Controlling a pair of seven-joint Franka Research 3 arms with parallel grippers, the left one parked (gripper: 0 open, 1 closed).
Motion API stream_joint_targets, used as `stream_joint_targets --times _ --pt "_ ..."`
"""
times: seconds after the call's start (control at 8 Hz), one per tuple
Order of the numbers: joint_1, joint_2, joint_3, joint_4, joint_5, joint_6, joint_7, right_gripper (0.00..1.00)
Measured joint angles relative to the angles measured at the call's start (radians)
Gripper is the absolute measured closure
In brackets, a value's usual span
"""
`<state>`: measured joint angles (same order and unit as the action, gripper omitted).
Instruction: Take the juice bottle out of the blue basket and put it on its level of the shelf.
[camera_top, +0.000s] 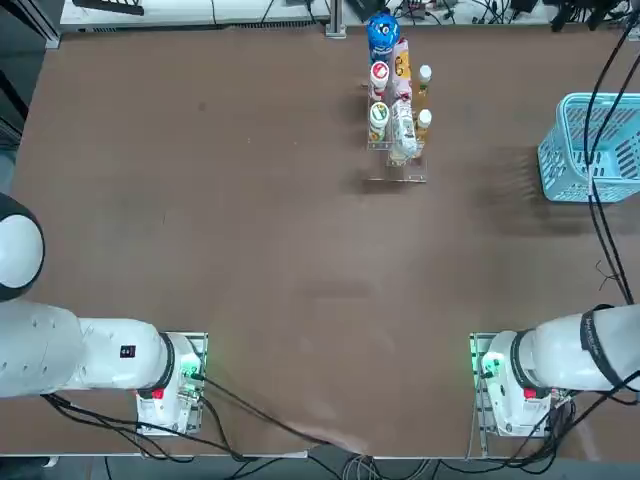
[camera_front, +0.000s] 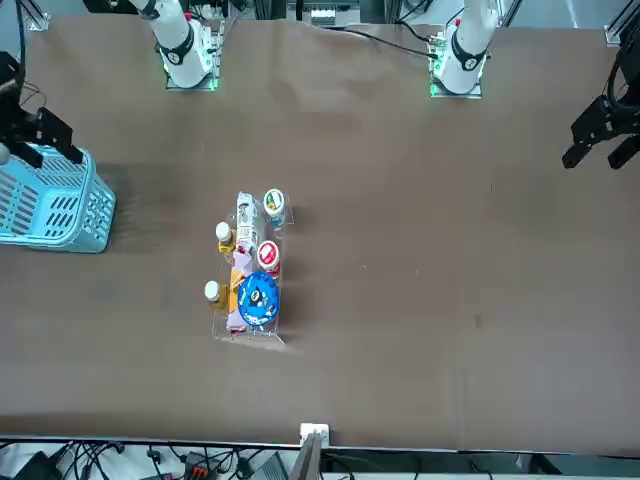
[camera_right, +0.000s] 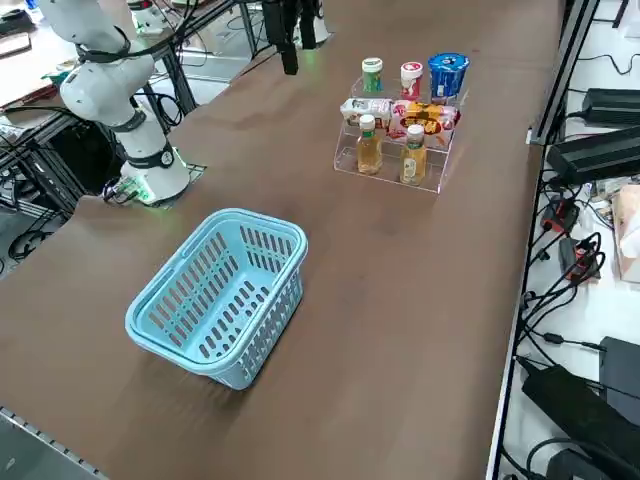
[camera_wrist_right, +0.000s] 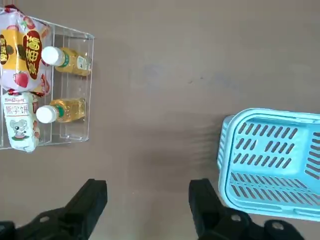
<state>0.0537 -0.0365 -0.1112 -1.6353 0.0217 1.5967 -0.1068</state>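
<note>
Brown tabletop (camera_top: 200, 250), bare across its left and middle, is the working surface under inspection.

Item one, at centre towards the far edge: shelf (camera_top: 396, 178), upright and loaded. Its top level carries a green-labelled bottle (camera_right: 372, 72), a red-capped bottle (camera_right: 411, 78) and a big blue-topped bottle (camera_right: 448, 72). The middle level holds snack pouches (camera_right: 405, 115). On the lowest level a juice bottle (camera_right: 369, 145) stands beside a twin bottle (camera_right: 413, 155), both amber with white caps. I cannot tell which of the two the task means.

Item two, at the right edge of the table, well apart from the shelf: blue basket (camera_top: 570, 170). The right side view looks into it and I see nothing inside.

Item three: my right gripper (camera_wrist_right: 148, 190). It hangs high over bare table between shelf and basket, fingers spread wide, nothing between them.

Assessment: with the basket showing empty and both amber bottles seated upright in the lowest row, I judge the removal and the placing still to be done. Both steps appear left before parking my arm. No fault is noted in how the bottles stand.
</note>
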Motion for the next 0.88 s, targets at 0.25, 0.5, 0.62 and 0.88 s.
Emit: stream_joint_targets --times 0.25,0.5,0.62,0.88 --pt "-0.003 0.001 0.024 0.0 0.001 0.0 0.009 0.0" --pt "0.002 0.001 0.049 0.0 0.001 0.0 0.076 0.0" --pt "0.006 0.001 0.056 0.0 0.001 0.0 0.114 0.0" --pt "0.007 0.001 0.058 0.0 0.001 -0.001 0.143 0.0"
